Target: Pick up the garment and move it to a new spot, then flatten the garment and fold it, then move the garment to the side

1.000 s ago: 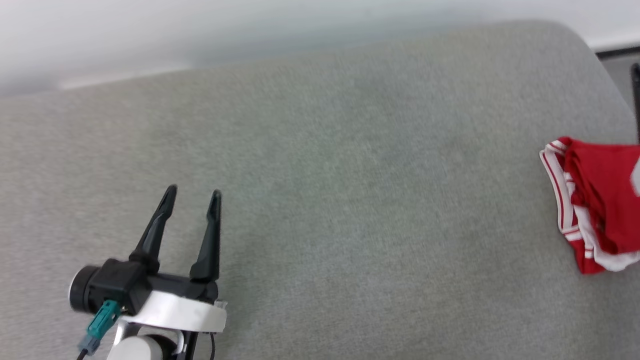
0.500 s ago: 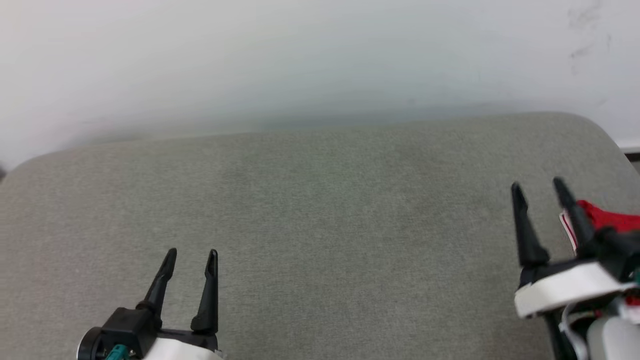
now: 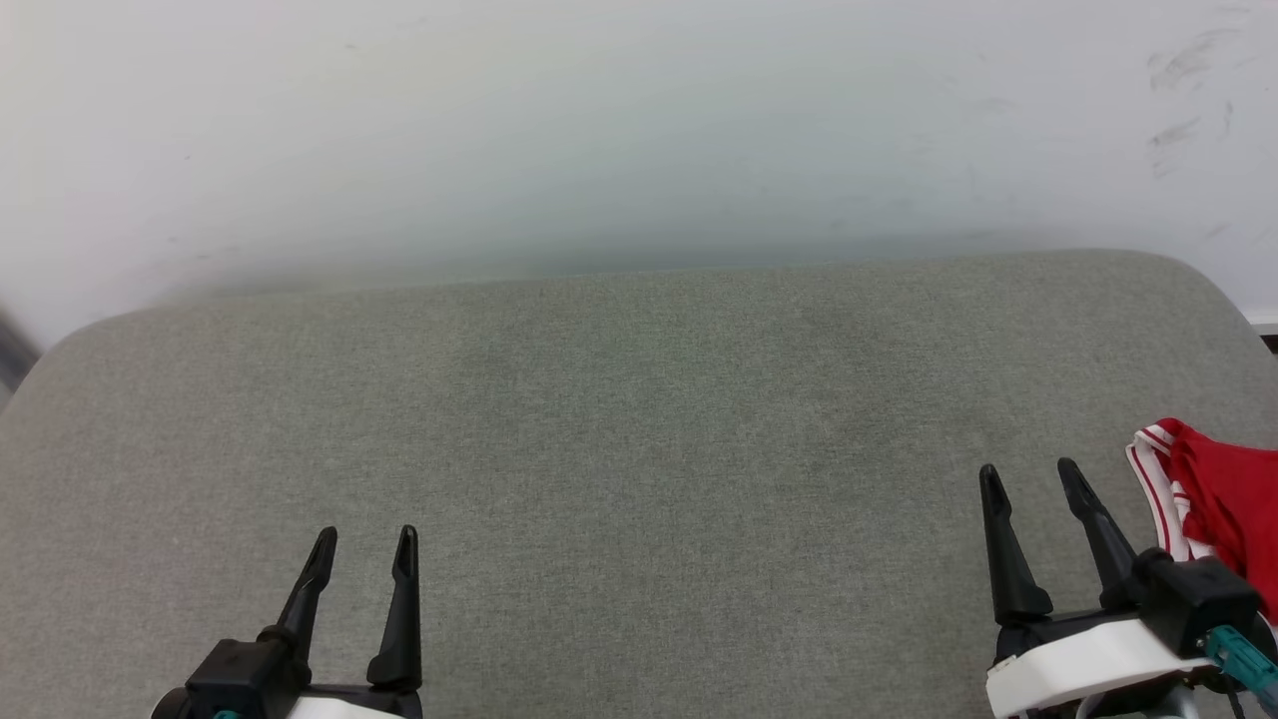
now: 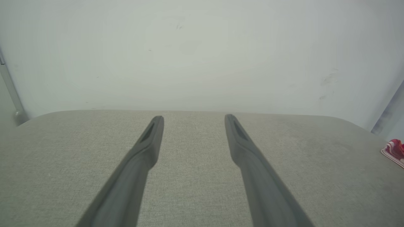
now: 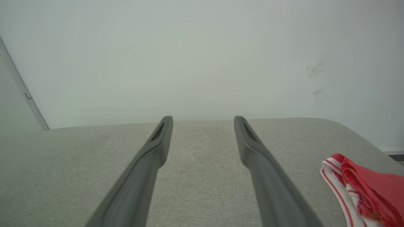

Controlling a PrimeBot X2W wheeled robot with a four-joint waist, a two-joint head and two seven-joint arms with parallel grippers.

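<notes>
My left pincer holds its two dark fingers apart and empty, tips pointing away from me. My right pincer matches it: fingers spread, gripping nothing. Both hover over a grey upholstered cushion; neither touches the fabric.

Just to the right of my right pincer lies the jersey, folded into a red bundle, with its white, red-striped trim turned towards that pincer. It lies clear of the fingers, near the cushion's right edge and well apart from my left pincer.

Beyond both sets of fingertips the cushion runs to a rounded far edge. Behind it rises a pale wall, with faint scuff marks up to the right.
</notes>
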